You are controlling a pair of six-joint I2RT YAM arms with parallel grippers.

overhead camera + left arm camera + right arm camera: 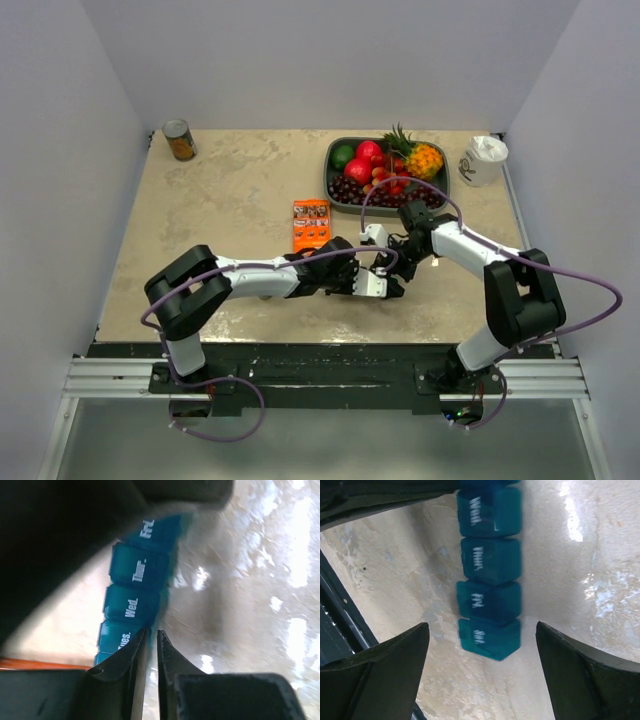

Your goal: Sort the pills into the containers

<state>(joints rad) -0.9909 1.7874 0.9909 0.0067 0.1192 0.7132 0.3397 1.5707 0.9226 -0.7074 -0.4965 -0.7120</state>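
Note:
The containers (pixel 490 560) are one teal strip of lidded compartments lying on the beige table, all lids down. In the left wrist view the containers (pixel 132 605) show the Tues., Wed., Thur. and Fri. labels. My left gripper (pixel 153 630) is shut to a thin slit, its tips at the right edge of the Tues. compartment; I cannot tell whether the lid's lip is pinched. My right gripper (pixel 481 625) hangs wide open over the Sat. end, touching nothing. In the top view the left gripper (pixel 385 285) and right gripper (pixel 386 262) meet and cover the strip. No pills are in view.
An orange box (pixel 311 224) lies just behind the left wrist. Behind it is a grey fruit tray (pixel 336 185). A can (pixel 179 140) stands at the back left, a white cup (pixel 484 160) at the back right. The two arms crowd each other above the strip.

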